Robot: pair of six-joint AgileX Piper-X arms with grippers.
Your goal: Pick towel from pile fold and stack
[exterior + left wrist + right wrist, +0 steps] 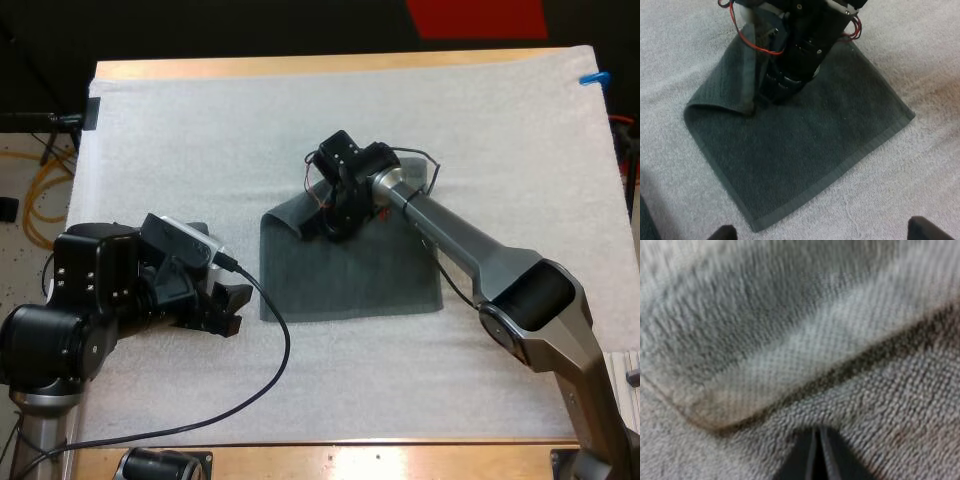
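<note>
Right claw closed beside the far-left corner of a towel spread at the middle of the table.

The dark grey-green towel (350, 270) lies mostly flat on the white fabric cover (200, 130), with its far-left corner curled up and over. There the right gripper (335, 220) points down, its black fingers closed to a bare slit on the cloth. The left gripper (235, 310) hangs high just off the towel's left edge, fingers spread wide and holding nothing.
</note>
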